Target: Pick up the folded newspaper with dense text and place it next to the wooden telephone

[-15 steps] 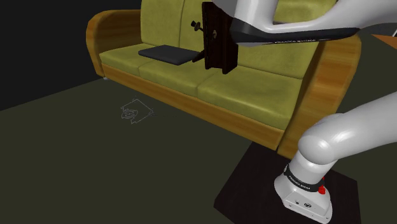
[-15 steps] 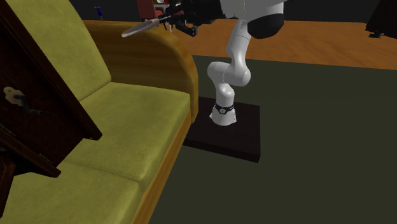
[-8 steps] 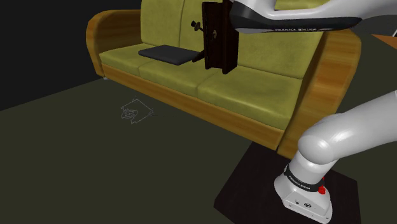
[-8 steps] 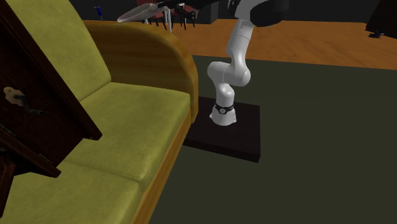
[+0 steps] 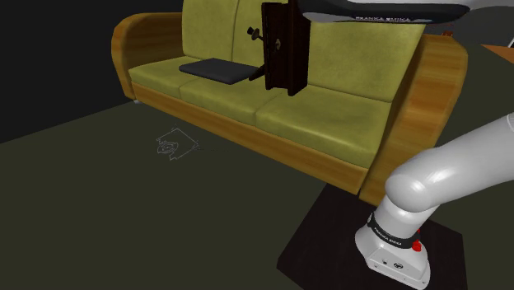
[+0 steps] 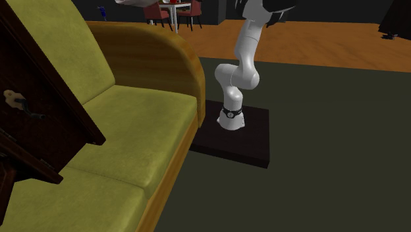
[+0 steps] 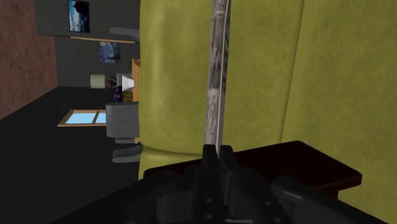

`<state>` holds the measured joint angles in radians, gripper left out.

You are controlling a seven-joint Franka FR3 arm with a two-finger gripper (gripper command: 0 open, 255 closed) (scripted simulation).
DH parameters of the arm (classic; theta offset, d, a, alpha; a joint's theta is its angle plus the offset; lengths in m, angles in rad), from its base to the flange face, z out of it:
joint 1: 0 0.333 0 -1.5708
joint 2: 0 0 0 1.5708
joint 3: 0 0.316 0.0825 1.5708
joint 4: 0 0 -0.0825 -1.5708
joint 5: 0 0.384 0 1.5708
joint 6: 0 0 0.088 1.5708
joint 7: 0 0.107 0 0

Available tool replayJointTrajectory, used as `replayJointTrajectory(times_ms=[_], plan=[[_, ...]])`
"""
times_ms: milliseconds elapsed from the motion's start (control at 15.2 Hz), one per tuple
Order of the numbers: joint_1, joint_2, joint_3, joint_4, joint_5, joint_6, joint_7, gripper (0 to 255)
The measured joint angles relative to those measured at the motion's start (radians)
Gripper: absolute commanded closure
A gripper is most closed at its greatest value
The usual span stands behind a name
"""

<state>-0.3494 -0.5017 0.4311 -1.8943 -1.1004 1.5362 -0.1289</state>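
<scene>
Shoulder view: olive-green sofa (image 5: 329, 115) with wooden arms across the upper half. On its seat near 12 o'clock, the wooden telephone (image 5: 284, 49), a dark brown box standing upright against the backrest. Just beside it toward 9 o'clock, a dark flat slab (image 5: 216, 70) lying on the cushion and covering only a small patch of the seat. White arm (image 5: 387, 10) crossing the top edge right above the telephone. Black stand (image 5: 329, 239) at 5 o'clock on dark carpet. Faint grey outline (image 5: 175, 146) on the floor at 9 o'clock, well apart from the sofa.

Second exterior view: telephone (image 6: 39, 112) looming at 9 o'clock over the seat cushions. Wooden armrest (image 6: 158, 59) at 11 o'clock. Arm (image 6: 238, 66) rising from the stand (image 6: 244, 142) at 1 o'clock. Red chairs (image 6: 157, 10) at 12 o'clock on an orange wooden floor.

Wrist view: end effector (image 7: 215, 153) clenched on the folded newspaper (image 7: 215, 83). Seen edge-on, a thin grey printed strip running straight out from the fingertips, in front of the sofa's backrest (image 7: 331, 76). Telephone's dark top (image 7: 305, 168) just beyond the fingers, close under the paper. Past the sofa's end, far off, a lamp (image 7: 98, 81) and wall pictures (image 7: 79, 14).
</scene>
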Motion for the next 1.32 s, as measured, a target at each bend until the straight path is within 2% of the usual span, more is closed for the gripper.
replayJointTrajectory(times_ms=[1320], plan=[[-0.05,0.144,0.058,0.372,-0.063,-0.117,-0.205,255]])
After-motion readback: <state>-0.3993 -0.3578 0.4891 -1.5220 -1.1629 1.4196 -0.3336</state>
